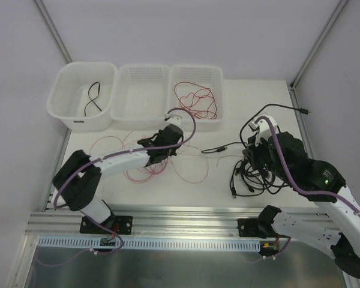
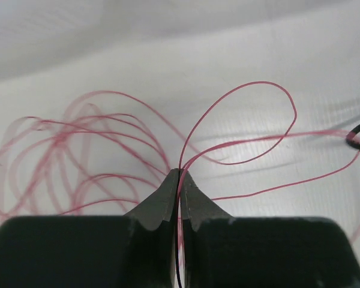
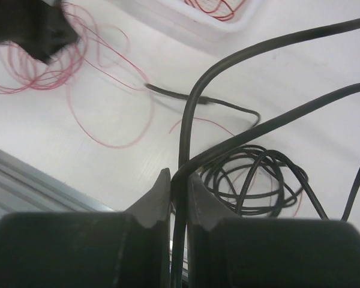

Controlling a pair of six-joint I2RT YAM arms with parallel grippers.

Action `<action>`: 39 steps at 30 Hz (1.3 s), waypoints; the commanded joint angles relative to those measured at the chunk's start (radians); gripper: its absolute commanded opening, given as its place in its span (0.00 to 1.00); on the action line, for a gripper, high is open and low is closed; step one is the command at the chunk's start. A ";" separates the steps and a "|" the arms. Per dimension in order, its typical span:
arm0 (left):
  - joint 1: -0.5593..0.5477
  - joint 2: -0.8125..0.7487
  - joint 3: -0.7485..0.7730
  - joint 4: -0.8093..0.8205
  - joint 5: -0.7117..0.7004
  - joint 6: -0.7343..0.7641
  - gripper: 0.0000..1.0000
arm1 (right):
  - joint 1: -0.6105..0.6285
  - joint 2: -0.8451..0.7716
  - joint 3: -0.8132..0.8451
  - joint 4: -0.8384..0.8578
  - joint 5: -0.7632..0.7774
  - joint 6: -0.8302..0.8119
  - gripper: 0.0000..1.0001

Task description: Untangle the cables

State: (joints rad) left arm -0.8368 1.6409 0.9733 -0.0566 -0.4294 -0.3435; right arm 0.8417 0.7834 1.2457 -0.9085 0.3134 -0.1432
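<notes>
My left gripper [image 2: 180, 174] is shut on a fine red cable [image 2: 240, 120] that loops up and right from its tips; a thin dark strand also runs between the jaws. More pinkish-red coils [image 2: 78, 156] lie left of it, and under the left gripper in the top view [image 1: 145, 168]. My right gripper [image 3: 179, 177] is shut on a black cable [image 3: 228, 60], lifted above a black coil [image 3: 258, 180]. In the top view the black tangle [image 1: 255, 174] lies under the right gripper [image 1: 259, 149], with plug ends [image 1: 304, 111] reaching out.
Three white baskets stand at the back: the left one [image 1: 66, 90] holds a black cable, the middle one [image 1: 141, 90] shows nothing inside, the right one [image 1: 216, 78] holds red cable. An aluminium rail [image 1: 186, 222] runs along the near edge.
</notes>
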 commanded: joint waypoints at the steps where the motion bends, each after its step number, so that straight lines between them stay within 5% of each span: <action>1: 0.074 -0.267 -0.033 -0.084 -0.114 0.030 0.00 | -0.024 -0.012 -0.009 -0.027 0.150 0.007 0.01; 7: 0.128 -0.554 -0.042 -0.196 -0.180 0.113 0.00 | -0.094 0.005 -0.034 -0.055 0.219 0.014 0.01; 11: 0.130 -0.679 0.008 -0.242 -0.134 0.132 0.00 | -0.171 0.056 -0.078 -0.040 0.127 0.014 0.02; 14: 0.128 -0.727 0.053 -0.276 -0.056 0.141 0.00 | -0.210 0.137 -0.107 -0.035 -0.011 0.024 0.15; 17: 0.128 -0.754 0.070 -0.299 -0.037 0.149 0.00 | -0.210 0.194 -0.141 -0.009 -0.086 0.037 0.39; 23: 0.128 -0.759 0.067 -0.334 -0.002 0.141 0.00 | -0.204 0.206 -0.114 0.039 -0.339 -0.047 0.61; 33: 0.128 -0.797 0.016 -0.347 0.077 0.084 0.00 | -0.122 0.370 0.090 -0.052 -0.491 -0.377 0.70; 39: 0.128 -0.826 0.008 -0.376 0.084 0.080 0.00 | -0.115 0.461 0.072 -0.122 -0.412 -0.533 0.80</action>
State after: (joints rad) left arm -0.7120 0.8421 0.9844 -0.4137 -0.3660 -0.2474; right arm 0.7208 1.2308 1.3209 -0.9688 -0.1184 -0.5438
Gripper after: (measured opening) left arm 0.006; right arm 0.793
